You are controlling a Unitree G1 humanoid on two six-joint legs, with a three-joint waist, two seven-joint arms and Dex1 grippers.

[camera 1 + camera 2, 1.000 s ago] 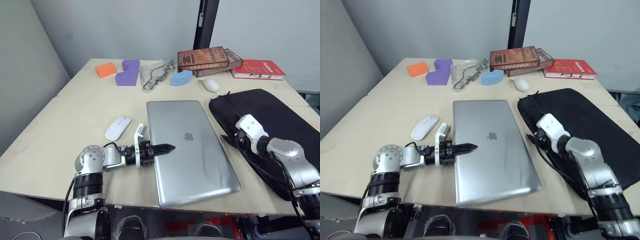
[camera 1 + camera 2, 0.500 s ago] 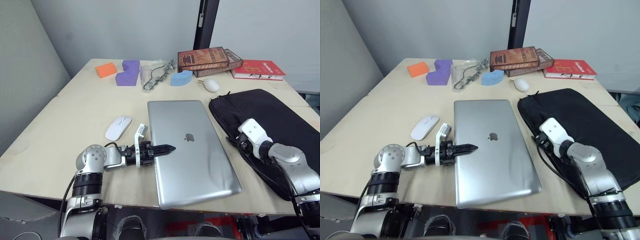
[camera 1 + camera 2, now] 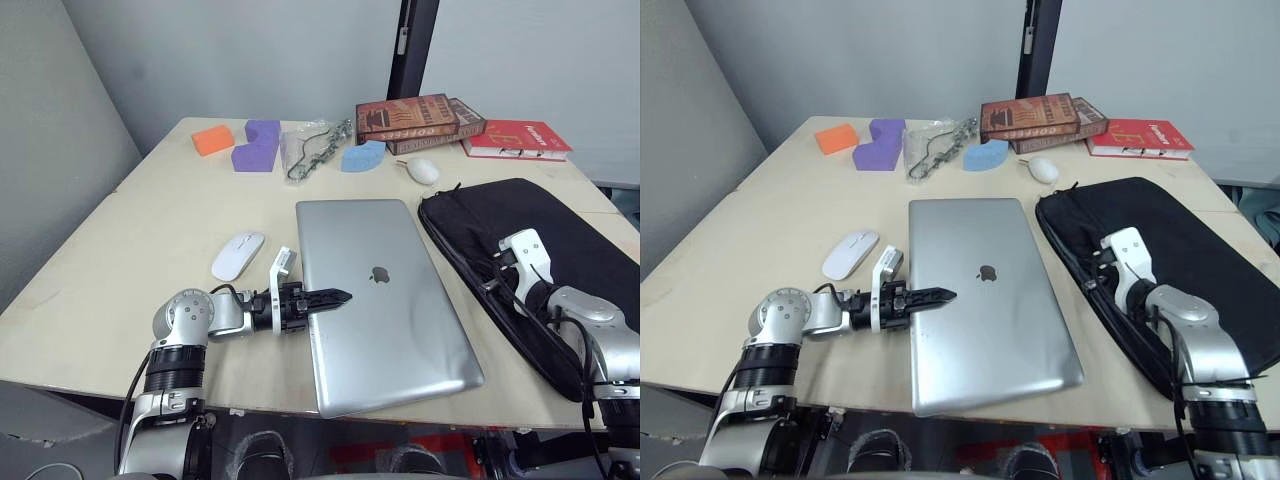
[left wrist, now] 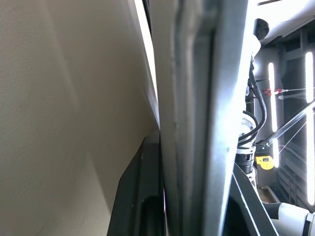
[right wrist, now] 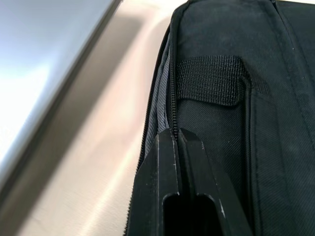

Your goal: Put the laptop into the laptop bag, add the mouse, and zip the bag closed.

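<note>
The silver-grey laptop [image 3: 385, 300] lies flat mid-table, logo up. My left gripper [image 3: 335, 296] is shut on its left edge; the left wrist view has that edge [image 4: 197, 118] running between the fingers. The black laptop bag [image 3: 545, 215] lies flat to the laptop's right. At the bag's near left edge sits my right gripper [image 3: 492, 278], its fingers closed together on the zipper seam [image 5: 173, 132]. The white mouse [image 3: 237, 256] rests on the table left of the laptop, clear of both grippers.
Along the back stand stacked brown books [image 3: 420, 118], a red book [image 3: 517, 138], a puffy white lump [image 3: 423, 170], a blue foam piece [image 3: 362, 156], a bagged chain [image 3: 315, 148], a purple block [image 3: 257, 145] and an orange block [image 3: 211, 139].
My right gripper has moved slightly at the bag's left edge and closed from wide open. The left gripper and laptop have stayed put.
</note>
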